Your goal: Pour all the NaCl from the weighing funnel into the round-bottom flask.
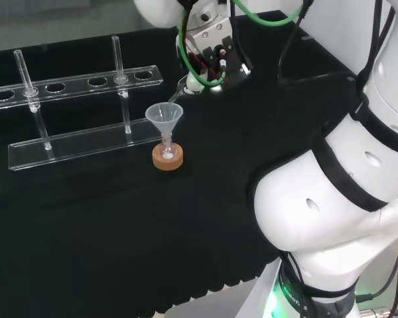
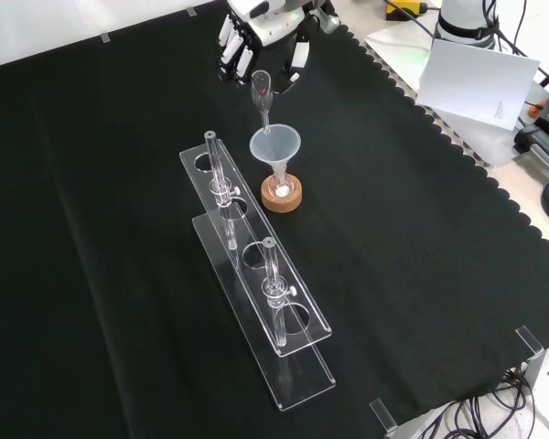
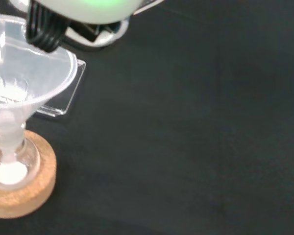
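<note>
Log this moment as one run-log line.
hand: holding weighing funnel | funnel: tilted, tip over plastic funnel | flask: on cork ring, white powder inside

Weighing funnel tilted, stem in funnel-topped round-bottom flask; white powder inside.

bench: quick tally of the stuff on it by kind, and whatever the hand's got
rack: 1
funnel: 1
flask: 1
cork ring: 1
weighing funnel, held by the hand: 1
total: 5
</note>
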Controlling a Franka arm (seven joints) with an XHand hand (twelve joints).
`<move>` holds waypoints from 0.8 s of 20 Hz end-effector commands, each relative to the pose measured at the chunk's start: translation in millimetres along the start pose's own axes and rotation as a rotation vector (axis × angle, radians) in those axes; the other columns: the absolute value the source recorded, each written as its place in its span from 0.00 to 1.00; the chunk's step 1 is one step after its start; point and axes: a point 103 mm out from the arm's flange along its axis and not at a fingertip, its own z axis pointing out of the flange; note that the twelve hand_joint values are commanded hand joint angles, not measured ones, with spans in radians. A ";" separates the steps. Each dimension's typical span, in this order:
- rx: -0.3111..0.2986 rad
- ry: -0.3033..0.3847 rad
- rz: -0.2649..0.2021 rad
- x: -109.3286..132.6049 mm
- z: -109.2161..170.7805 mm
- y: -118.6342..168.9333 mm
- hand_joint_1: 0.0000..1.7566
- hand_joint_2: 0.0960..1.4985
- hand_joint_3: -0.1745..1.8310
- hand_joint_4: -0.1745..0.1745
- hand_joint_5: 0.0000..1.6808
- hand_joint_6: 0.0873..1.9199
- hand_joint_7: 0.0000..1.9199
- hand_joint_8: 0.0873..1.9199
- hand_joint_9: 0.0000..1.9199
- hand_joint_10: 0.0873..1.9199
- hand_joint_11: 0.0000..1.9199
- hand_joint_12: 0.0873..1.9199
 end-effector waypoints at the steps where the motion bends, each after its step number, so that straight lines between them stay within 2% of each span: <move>1: -0.046 0.207 0.049 -17.3 2.7 -3.3 0.64 0.40 0.39 1.00 0.81 0.22 0.35 0.29 0.58 0.07 0.49 0.48; 7: -0.094 0.319 0.075 -26.2 5.2 -8.6 0.64 0.40 0.39 1.00 0.81 0.22 0.35 0.29 0.59 0.07 0.49 0.48; 16: -0.148 0.511 0.121 -44.6 24.4 -13.8 0.64 0.40 0.39 1.00 0.81 0.22 0.36 0.29 0.59 0.07 0.49 0.48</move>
